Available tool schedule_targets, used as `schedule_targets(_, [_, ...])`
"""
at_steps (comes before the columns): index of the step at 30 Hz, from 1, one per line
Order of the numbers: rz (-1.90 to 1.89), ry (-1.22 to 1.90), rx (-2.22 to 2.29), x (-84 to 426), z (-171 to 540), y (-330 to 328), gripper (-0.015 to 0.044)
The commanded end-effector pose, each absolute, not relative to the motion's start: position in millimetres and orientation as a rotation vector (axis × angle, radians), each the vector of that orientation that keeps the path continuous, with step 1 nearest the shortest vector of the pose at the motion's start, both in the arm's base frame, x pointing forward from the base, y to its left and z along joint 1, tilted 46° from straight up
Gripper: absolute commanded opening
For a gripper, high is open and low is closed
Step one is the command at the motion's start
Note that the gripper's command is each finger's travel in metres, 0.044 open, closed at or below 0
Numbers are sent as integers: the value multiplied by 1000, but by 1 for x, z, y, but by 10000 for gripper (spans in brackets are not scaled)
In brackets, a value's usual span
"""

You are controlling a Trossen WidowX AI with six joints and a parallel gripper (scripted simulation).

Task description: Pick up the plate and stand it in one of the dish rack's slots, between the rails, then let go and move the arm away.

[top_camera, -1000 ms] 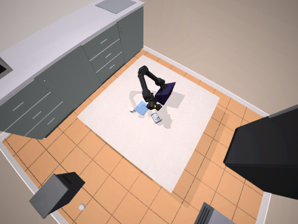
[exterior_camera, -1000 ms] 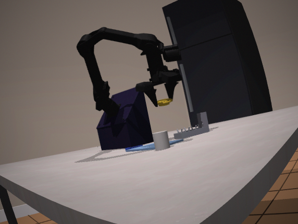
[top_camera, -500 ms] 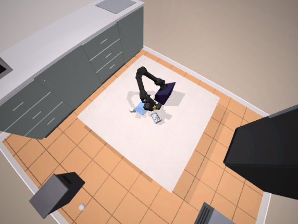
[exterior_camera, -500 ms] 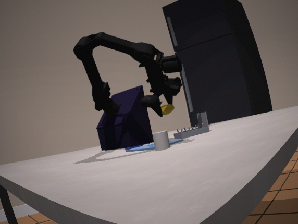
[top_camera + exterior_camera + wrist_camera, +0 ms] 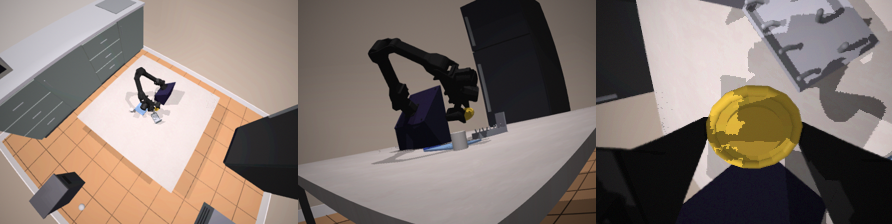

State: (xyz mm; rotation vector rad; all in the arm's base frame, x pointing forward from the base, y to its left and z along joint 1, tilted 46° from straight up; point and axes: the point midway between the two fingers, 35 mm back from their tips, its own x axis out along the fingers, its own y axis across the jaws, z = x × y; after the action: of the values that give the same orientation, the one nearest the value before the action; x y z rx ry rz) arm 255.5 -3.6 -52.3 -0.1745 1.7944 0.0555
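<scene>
The yellow round plate is in the air, steeply tilted in the exterior view. My gripper is shut on it, with a dark finger at each side of its rim. The grey dish rack stands on the table with short prongs in rows and a tall panel at one end. The plate is above rack height and off to the rack's side, not touching it. The far finger is hidden in the exterior view.
A blue mat lies flat beside the rack. A white cylindrical cup stands at the mat's edge. The dark purple arm base block stands close behind the gripper.
</scene>
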Motion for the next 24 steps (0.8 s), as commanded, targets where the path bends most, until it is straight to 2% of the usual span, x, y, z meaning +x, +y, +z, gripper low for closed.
schedule_targets(1, [180,1769,-169,253,-57,-6,0])
schedule_targets(24, [714,1407,-255,259,-69,-25,0])
